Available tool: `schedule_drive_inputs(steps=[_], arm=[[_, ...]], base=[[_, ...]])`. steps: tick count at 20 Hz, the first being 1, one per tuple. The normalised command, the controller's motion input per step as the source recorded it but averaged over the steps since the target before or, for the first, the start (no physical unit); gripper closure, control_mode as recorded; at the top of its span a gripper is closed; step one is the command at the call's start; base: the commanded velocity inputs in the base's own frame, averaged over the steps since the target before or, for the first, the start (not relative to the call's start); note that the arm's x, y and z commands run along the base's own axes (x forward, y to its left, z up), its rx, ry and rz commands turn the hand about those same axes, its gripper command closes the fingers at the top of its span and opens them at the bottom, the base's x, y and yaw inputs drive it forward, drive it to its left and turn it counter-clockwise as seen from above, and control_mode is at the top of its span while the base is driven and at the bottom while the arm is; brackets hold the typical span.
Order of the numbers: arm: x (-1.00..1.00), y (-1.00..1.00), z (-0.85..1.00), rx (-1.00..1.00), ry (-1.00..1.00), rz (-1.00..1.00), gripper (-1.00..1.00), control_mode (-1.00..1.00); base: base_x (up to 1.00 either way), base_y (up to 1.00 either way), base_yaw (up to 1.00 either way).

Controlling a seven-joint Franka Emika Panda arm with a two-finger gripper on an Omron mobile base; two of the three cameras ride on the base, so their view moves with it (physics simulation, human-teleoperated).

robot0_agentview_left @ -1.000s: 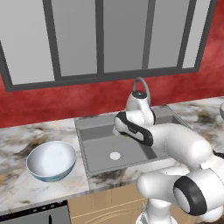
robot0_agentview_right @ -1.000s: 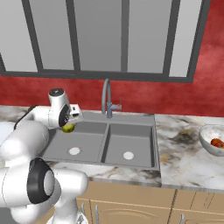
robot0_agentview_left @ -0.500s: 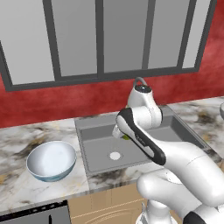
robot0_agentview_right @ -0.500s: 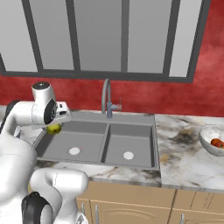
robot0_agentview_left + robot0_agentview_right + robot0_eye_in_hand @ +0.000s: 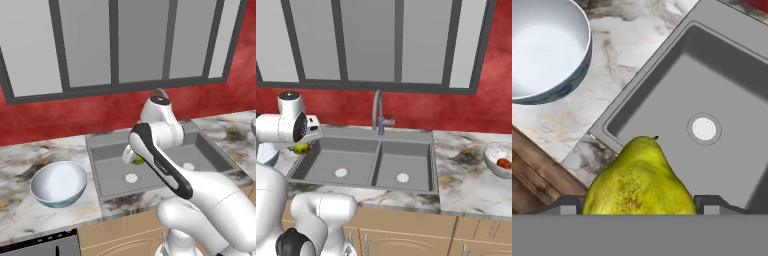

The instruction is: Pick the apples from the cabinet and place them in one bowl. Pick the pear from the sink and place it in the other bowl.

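Pincer grips pear, raised over left sink basin near its edge. Glossy bluish bowl sits on tabletop just left of sink. Best carry pear level, centre over bowl, lower close before release so fruit doesn't roll out.

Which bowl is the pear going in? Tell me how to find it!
Find the grey metal double sink in the marbled counter. On the counter beside its basin with the pale drain sits a round, glossy, bluish-white bowl, empty inside. The other bowl, beyond the sink's opposite end, is frosted grey-white and has red apples in it.
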Motion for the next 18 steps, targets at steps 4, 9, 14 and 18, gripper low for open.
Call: schedule_drive_inputs(steps=[4, 9, 14, 18], arm=[[0.0, 0.56, 0.38, 0.0, 0.01, 0.08, 1.0, -1.0], [-0.21, 0.71, 0.48, 0.0, 0.08, 0.05, 1.0, -1.0], [-0.47, 0.82, 0.08, -0.04, 0.0, 0.07, 1.0, -1.0], [-0.36, 0.51, -0.01, -0.1, -0.09, 0.03, 1.0, -1.0]], base=[[0.0, 0.0, 0.0], [0.0, 0.0, 0.0], [0.0, 0.0, 0.0], [0.0, 0.0, 0.0]])
